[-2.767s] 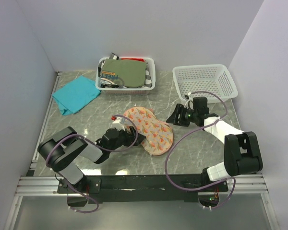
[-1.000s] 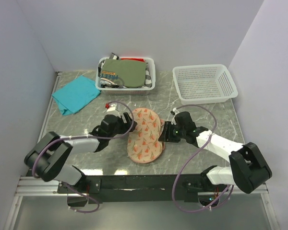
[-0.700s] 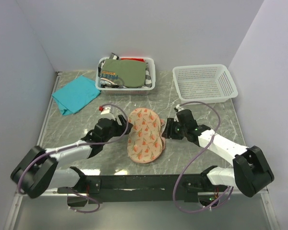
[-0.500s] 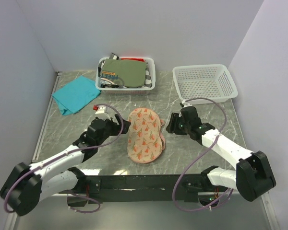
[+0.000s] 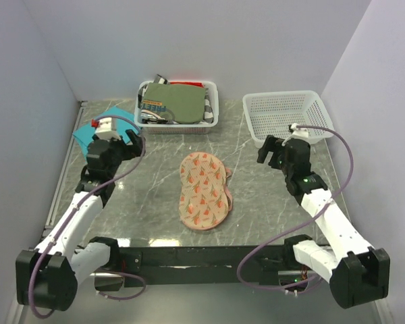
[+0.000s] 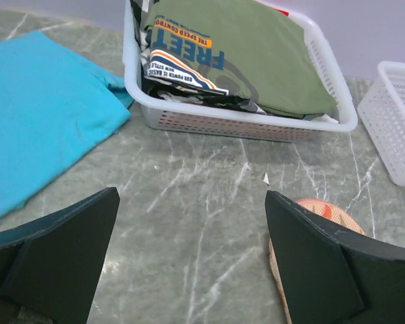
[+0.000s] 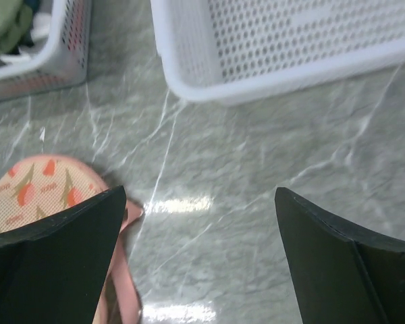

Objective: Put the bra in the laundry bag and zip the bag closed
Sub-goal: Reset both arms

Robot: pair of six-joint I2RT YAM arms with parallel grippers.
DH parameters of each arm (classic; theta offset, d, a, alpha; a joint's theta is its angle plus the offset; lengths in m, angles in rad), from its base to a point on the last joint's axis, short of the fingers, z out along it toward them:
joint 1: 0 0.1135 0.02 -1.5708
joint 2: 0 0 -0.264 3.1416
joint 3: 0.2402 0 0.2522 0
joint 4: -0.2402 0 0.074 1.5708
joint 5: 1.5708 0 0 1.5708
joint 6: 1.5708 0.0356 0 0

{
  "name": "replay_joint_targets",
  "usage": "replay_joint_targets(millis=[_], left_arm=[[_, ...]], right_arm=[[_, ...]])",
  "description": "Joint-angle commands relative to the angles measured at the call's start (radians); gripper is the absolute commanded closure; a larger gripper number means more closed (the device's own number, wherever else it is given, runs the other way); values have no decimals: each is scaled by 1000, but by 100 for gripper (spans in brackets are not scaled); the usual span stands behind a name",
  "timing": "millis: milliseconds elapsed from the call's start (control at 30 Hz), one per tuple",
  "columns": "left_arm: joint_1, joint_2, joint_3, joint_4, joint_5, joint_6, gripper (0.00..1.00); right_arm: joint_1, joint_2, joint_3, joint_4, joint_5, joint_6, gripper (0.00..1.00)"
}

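The bag (image 5: pixel 204 191) is laid on the surface (image 5: pixel 145 202); the left tool (image 6: pixel 192 202) and right tool (image 7: pixel 201 196) are spread wide, empty, well apart from it.

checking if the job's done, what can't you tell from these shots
- bra: in no view; the laundry bag looks shut from above, so its shell would hide anything inside
- zipper: too small in the top view to tell if fully closed
- wrist views: only one end of the bag shows, the rest cut off by the fingers and bottom edge
- basket: olive garment covers what lies beneath
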State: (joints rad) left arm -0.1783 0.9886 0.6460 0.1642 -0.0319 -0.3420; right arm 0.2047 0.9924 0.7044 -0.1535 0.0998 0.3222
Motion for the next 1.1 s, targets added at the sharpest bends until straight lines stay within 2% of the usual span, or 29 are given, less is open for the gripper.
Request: replay_joint_targets(millis=[0,133,233,267,433,500,567,700,833,933,967,1067], left_arm=[[138,-27,-58,164,329,23,4],[145,25,7,97,313,69,4],[155,33,21,55,167,25,4],[167,16,-3,102,147,-9,4],[169,-166,-215,202,35,15,4],[169,-215,-261,210,-139,6,4],[169,-232,-279,192,-212,-2,4],[169,-245,-339,274,-189,24,4],[169,-189,-348,314,-305,-89,4],[169,-176,-373,385,-264,-109,4],[169,-168,-374,405,-317,-118,4],[169,-102,-318,361,-359,-89,4]], right_arm=[[-14,-124,-60,184,101,-149,0],[-28,-169,-144,322,193,-190,0],[-41,-127,-183,412,242,-219,0],[-41,-109,-213,483,261,-221,0],[-42,-14,-308,653,357,-186,0],[-41,-27,-396,784,379,-208,0],[-42,-40,-439,844,406,-212,0],[-41,-69,-448,827,408,-196,0],[-42,-63,-456,821,449,-189,0],[-42,-66,-441,795,460,-215,0],[-42,-73,-438,786,481,-215,0],[-44,-74,-453,802,489,-206,0]])
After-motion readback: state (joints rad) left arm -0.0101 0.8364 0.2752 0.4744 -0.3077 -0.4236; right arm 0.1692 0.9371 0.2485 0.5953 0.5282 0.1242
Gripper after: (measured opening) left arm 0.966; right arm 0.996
